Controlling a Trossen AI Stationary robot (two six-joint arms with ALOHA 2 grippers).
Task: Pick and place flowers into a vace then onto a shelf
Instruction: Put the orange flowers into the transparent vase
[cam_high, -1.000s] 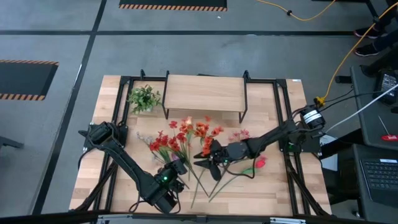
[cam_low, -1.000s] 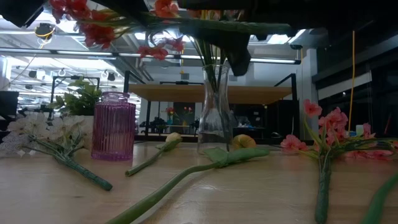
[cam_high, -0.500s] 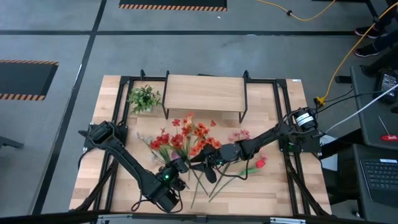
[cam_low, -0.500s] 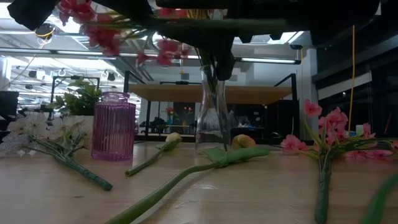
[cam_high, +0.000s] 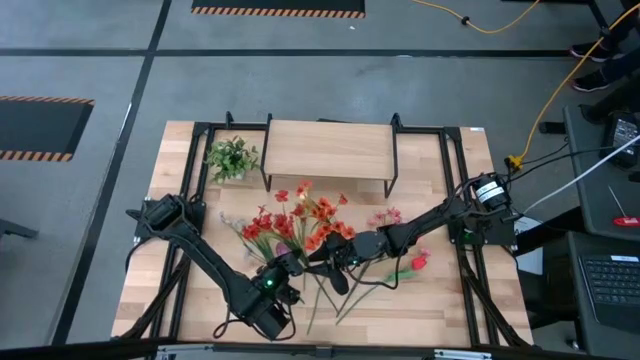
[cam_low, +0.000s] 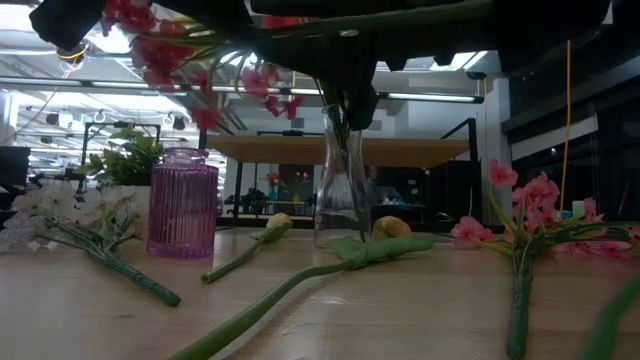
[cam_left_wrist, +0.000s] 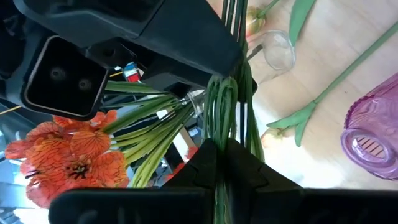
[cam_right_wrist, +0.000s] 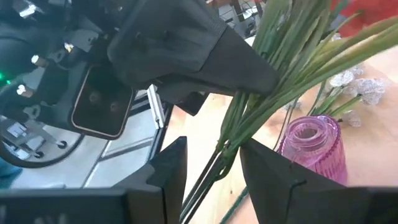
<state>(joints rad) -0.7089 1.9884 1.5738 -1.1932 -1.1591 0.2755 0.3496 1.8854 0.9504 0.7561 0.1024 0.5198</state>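
A bunch of red and orange flowers (cam_high: 297, 218) hangs in the air over the table's middle, its green stems (cam_left_wrist: 225, 106) bundled. My left gripper (cam_left_wrist: 222, 149) (cam_high: 292, 263) is shut on those stems. My right gripper (cam_right_wrist: 214, 155) (cam_high: 335, 262) is open and faces the left one, with the same stems (cam_right_wrist: 239, 124) passing between its fingers. A clear vase (cam_low: 337, 180) and a purple ribbed vase (cam_low: 183, 200) stand on the table below. The shelf (cam_high: 328, 148) stands at the far side. My left gripper pinches the bundled stems (cam_left_wrist: 224, 127) between its two fingers, well below the blooms. It comes from the table's near left side, with the fingers across the stems. The bunch is lifted clear of the table and lies about level, its blooms toward the far side. My right gripper has the stems running close to one finger (cam_right_wrist: 261, 168), and I cannot tell whether it touches them.
More flowers lie on the table: a white spray (cam_low: 70, 215) on the left, a pink spray (cam_low: 520, 215) on the right, a long-stemmed tulip (cam_low: 300, 280), a red tulip (cam_high: 418, 262). A small green plant (cam_high: 232, 157) stands by the shelf's left end.
My right gripper has moved toward the table's left, up to the left gripper, so that its open fingers now stand around the stems. The held bunch has swung a little, and in the low view its blooms sit lower than before.
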